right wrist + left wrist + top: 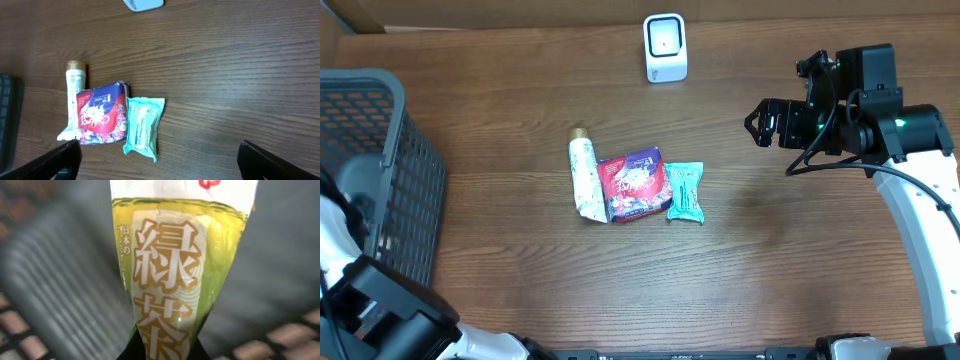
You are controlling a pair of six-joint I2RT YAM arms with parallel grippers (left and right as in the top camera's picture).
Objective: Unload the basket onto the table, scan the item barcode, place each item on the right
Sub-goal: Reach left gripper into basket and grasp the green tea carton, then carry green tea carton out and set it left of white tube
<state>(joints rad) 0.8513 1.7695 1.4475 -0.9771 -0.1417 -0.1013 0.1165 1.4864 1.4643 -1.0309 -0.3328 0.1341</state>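
left gripper (160,354) pinching green tea packet (175,270) by narrow end, over basket (60,295) mesh; right gripper (756,124) spread, far from basket; risk: thin pinch slips on lift, packet snags basket, barcode side unseen

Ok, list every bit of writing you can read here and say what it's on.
"緑茶": large gold characters down the green tea packet, left wrist view.
"日本の": small column beside them on the same packet; the rest blurs out.
Red mark at that packet's top edge: cut off, unreadable.
Print on the white tube, red packet and teal packet: too small to read.
No text visible on the scanner.
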